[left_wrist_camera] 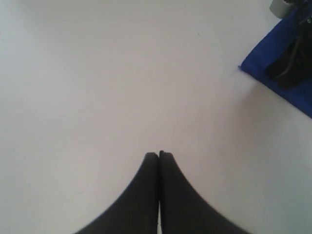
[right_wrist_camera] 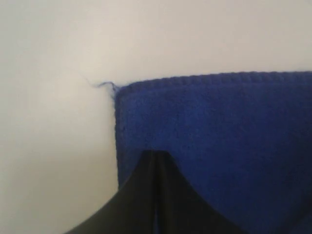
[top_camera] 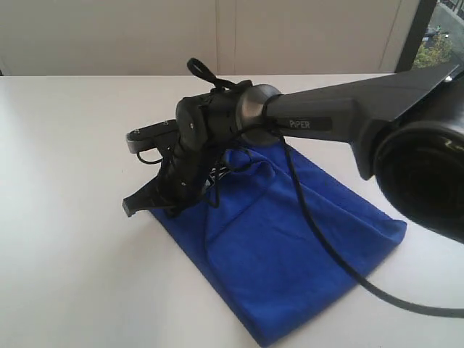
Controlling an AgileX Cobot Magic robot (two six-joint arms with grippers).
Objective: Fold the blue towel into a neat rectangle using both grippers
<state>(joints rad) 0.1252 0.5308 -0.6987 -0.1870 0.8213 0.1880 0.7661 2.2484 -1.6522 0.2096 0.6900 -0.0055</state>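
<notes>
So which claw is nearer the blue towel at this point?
Right. The right claw is over the blue towel, just inside one corner. The left claw hangs over the white table, apart from the towel's edge.

Bright, washed-out light on the white table (top_camera: 65, 217); faint soft shadows; blue towel (right_wrist_camera: 219, 136) blurry up close.

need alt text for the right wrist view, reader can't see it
The right gripper, its black tips pressed together, sits over the blue towel close to one corner; whether it pinches any cloth cannot be told. A loose thread strays from that corner over the white table.
</notes>
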